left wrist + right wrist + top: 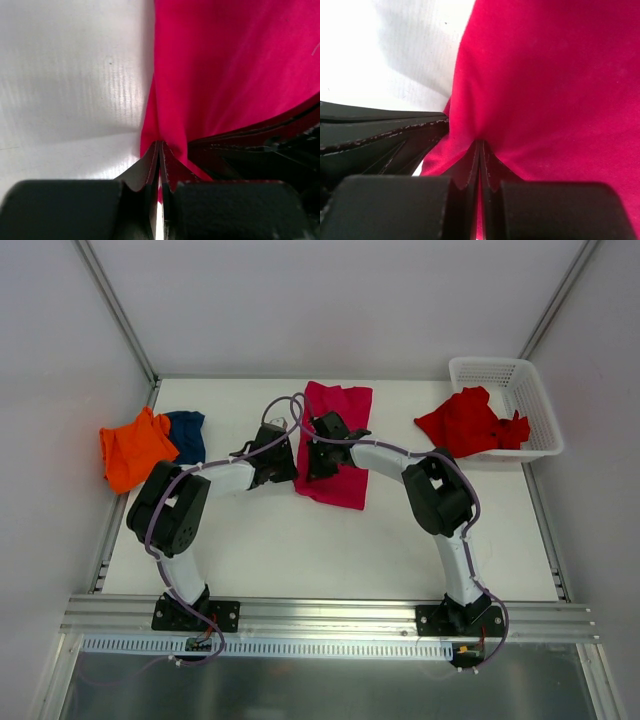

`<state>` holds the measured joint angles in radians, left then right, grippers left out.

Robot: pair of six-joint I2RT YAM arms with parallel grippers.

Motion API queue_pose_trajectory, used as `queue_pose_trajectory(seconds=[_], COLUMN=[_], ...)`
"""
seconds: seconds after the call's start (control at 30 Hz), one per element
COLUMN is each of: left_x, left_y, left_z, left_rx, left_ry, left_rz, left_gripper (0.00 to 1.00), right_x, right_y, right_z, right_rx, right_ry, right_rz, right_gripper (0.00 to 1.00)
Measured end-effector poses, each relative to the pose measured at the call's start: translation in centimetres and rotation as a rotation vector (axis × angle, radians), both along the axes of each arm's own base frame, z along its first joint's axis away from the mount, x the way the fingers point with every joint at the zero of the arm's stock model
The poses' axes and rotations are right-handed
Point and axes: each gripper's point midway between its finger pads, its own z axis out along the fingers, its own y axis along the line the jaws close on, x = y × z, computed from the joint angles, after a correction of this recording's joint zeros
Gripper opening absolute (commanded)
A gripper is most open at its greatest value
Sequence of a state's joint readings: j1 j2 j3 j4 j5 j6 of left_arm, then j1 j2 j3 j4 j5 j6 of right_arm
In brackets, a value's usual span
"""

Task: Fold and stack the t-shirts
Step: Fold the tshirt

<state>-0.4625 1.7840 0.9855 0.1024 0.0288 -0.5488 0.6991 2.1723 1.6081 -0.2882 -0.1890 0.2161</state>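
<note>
Pink shirt (337, 445) lies flat-ish on the table (300, 550), upper centre of the top view, bunched into a rough rectangle. Both claws sit at its left edge, side by side.

Left claw (159, 149): clenched, pinching a thin fold of pink cloth right at the hem; the cloth puckers up into the fingertips. Right claw (481, 148): clenched too, gripping a tented pinch of the same shirt just inside the edge. In both wrist views, the other claw shows close by.

Other shirts:
- Orange shirt (133, 448), crumpled at the left of the frame near the table's edge.
- Navy shirt (189, 434), touching the orange one on its right and partly hidden under it.
- Red shirt (466, 422), upper right, spilling out of the white basket (522, 378) over its left rim onto the table.

Handling, my guess: light, limp, thin cloth with no stiffness, so it will sag and drape between two holds and drag on the table. Not fragile. A pinch could slip if only one layer is caught. Best hold is at hems or corners, the two claws spread apart along one edge to keep it taut for a fold. At the moment they look too close together for that.
</note>
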Motion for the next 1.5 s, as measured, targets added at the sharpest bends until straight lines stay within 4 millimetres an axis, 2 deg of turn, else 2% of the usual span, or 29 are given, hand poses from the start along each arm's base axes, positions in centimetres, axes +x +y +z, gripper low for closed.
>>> queue_pose_trajectory(seconds=[0.27, 0.4, 0.63, 0.8, 0.93, 1.1, 1.2, 1.5], left_x=[-0.5, -1.8, -4.3, -7.1, -8.7, -8.9, -8.8, -8.2], left_y=[-1.0, -1.1, -0.9, -0.8, -0.6, -0.6, -0.5, -0.8], left_z=[-0.2, -1.0, -0.6, -1.0, 0.0, 1.8, 2.0, -0.2], left_rx=[-0.070, -0.104, -0.150, -0.157, -0.171, -0.193, -0.192, -0.158], left_ry=[0.000, 0.020, 0.010, 0.038, 0.020, -0.028, -0.037, 0.026], left_rz=[-0.017, -0.031, -0.044, -0.062, -0.077, -0.082, -0.078, -0.072], left_gripper=[0.00, 0.00, 0.00, 0.00, 0.00, 0.00, 0.00, 0.00], right_x=[-0.3, -0.3, -0.6, -0.6, -0.6, -0.6, -0.6, -0.6], right_y=[-0.2, -0.2, -0.2, -0.1, -0.1, 0.0, 0.0, 0.2], right_z=[-0.5, -0.5, -0.6, -0.6, -0.7, -0.7, -0.7, -0.8], right_rx=[-0.003, -0.004, -0.006, -0.012, -0.011, -0.011, -0.012, -0.014], right_ry=[0.016, 0.025, 0.039, 0.039, 0.042, 0.043, 0.042, 0.039], right_rz=[-0.016, -0.027, -0.046, -0.061, -0.070, -0.078, -0.080, -0.081], right_gripper=[0.01, 0.01, 0.01, 0.00, 0.01, 0.00, 0.01, 0.01])
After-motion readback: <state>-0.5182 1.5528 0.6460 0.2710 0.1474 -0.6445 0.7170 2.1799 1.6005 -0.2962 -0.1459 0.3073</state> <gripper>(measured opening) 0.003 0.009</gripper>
